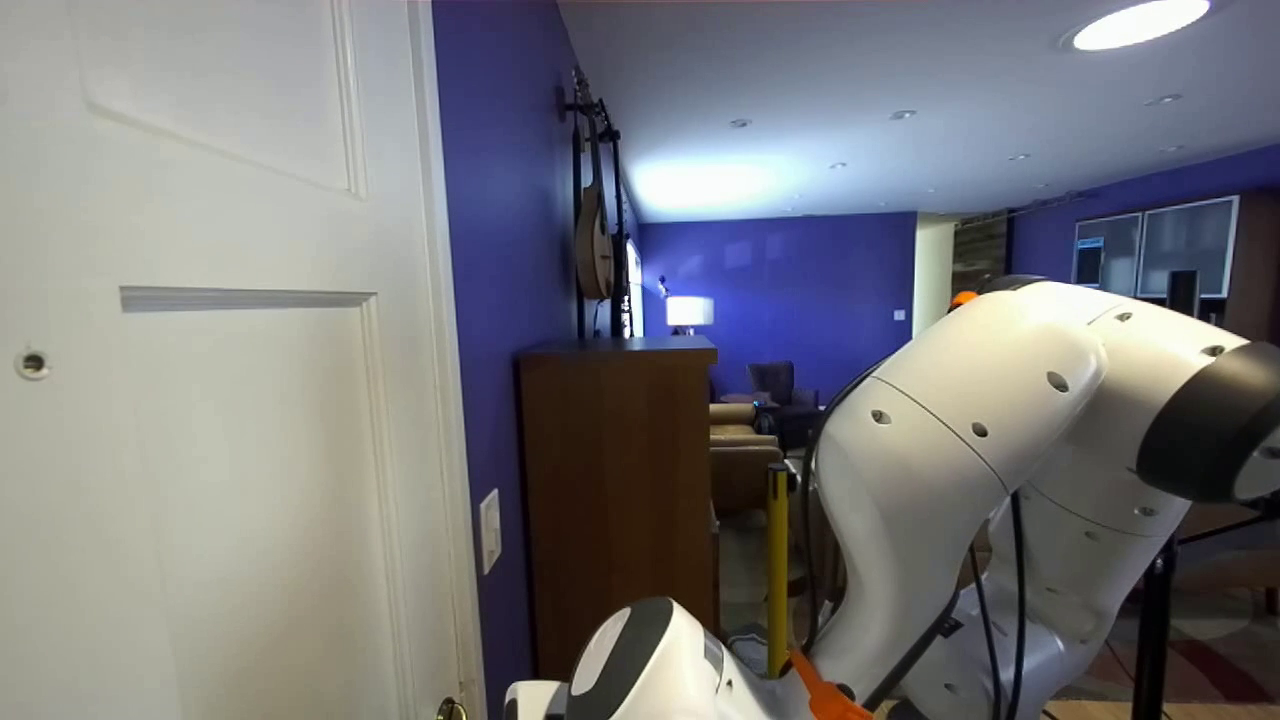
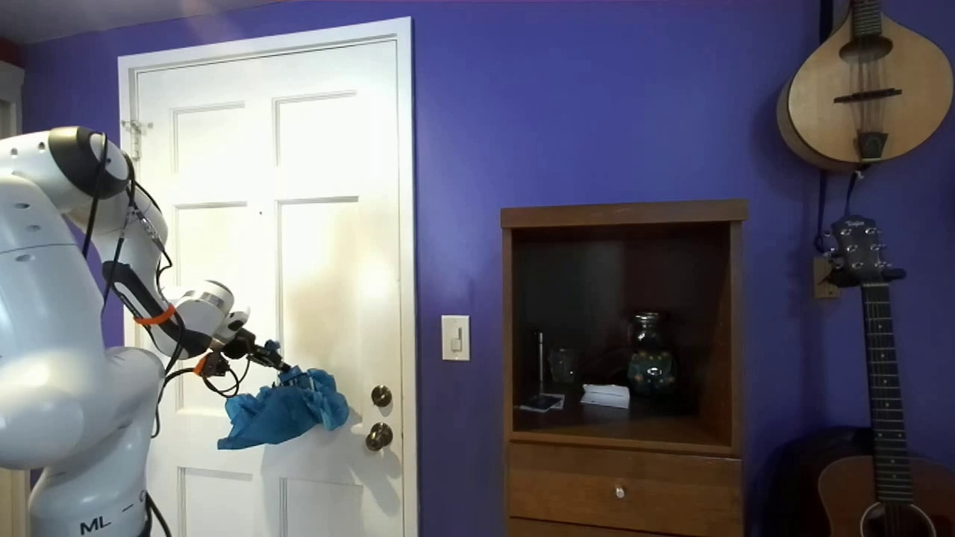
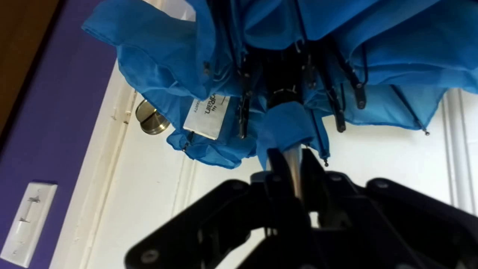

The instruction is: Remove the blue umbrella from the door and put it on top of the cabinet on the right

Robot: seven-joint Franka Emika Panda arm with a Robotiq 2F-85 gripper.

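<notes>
Blue umbrella [image 2: 287, 412] hung in front of the door [image 2: 306, 276]

In an exterior view, the brown cabinet [image 1: 620, 490] stood beyond the door. In an exterior view, the arm [image 2: 63, 365] read "ML". In the wrist view, fingers [image 3: 279, 170] pinched the umbrella's shaft [image 3: 294, 164]; its white tag [image 3: 206, 116] read "dRain" and "RANTY".
</notes>
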